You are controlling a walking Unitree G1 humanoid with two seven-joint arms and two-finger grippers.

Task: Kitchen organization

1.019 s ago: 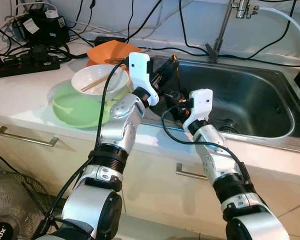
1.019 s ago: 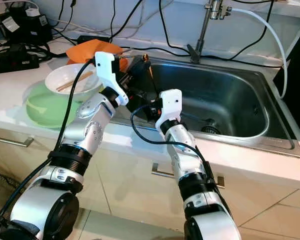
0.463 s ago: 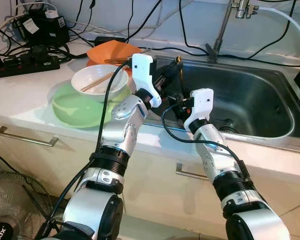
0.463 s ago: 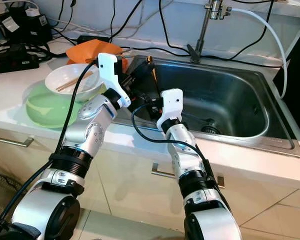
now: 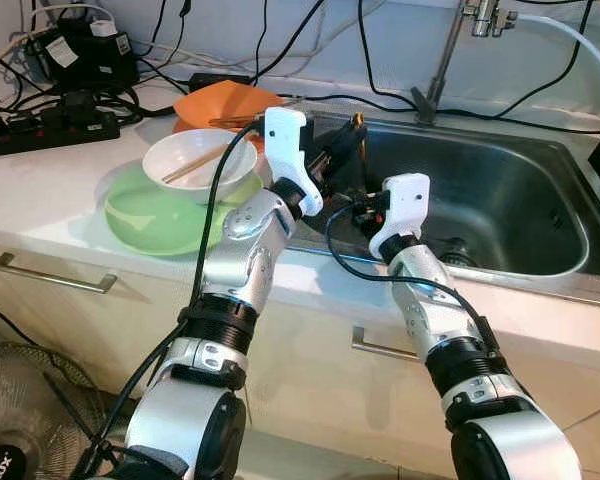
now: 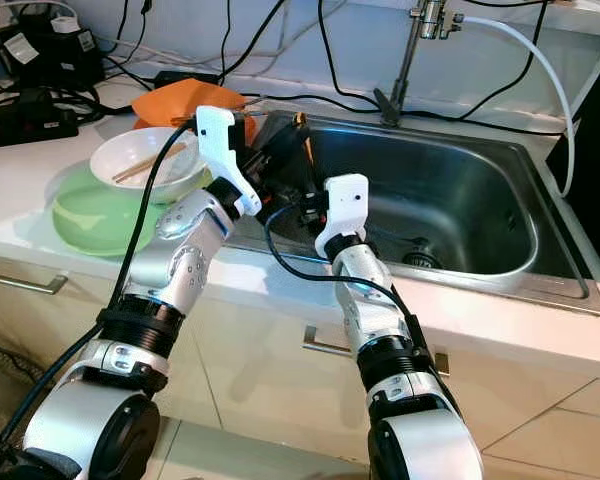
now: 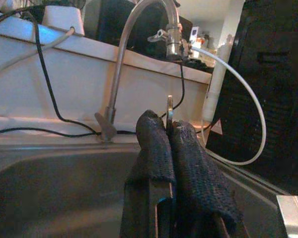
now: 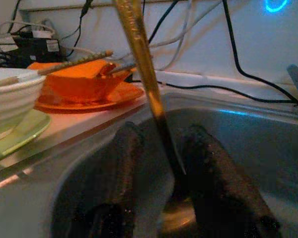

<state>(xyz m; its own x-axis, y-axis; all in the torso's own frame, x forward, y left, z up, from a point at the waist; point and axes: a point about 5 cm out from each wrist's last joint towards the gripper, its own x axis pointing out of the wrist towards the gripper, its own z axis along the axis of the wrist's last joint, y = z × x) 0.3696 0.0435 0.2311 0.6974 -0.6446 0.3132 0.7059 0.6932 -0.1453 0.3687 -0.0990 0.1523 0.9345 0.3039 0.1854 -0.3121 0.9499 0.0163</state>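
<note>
A long spoon with a gold handle [image 5: 361,150] stands nearly upright over the near left corner of the steel sink [image 5: 500,200]. My left gripper [image 5: 344,148] is shut on the upper part of the handle; the handle's thin edge [image 7: 169,105] sticks out between the fingertips. My right gripper [image 5: 359,212] sits lower, just inside the sink's rim. Its fingers [image 8: 126,158] stand open on either side of the handle [image 8: 148,84], with the spoon's bowl [image 8: 178,218] low between them.
On the counter to the left, a white bowl [image 5: 195,160] with chopsticks rests on a green plate [image 5: 145,215]. Behind it are orange dishes [image 5: 220,100]. A power strip [image 5: 40,130] and cables lie at the back left. The faucet [image 5: 442,60] rises behind the sink.
My left gripper has carried the spoon a little to the right, further over the sink. My right gripper has shifted slightly right beside the handle.
</note>
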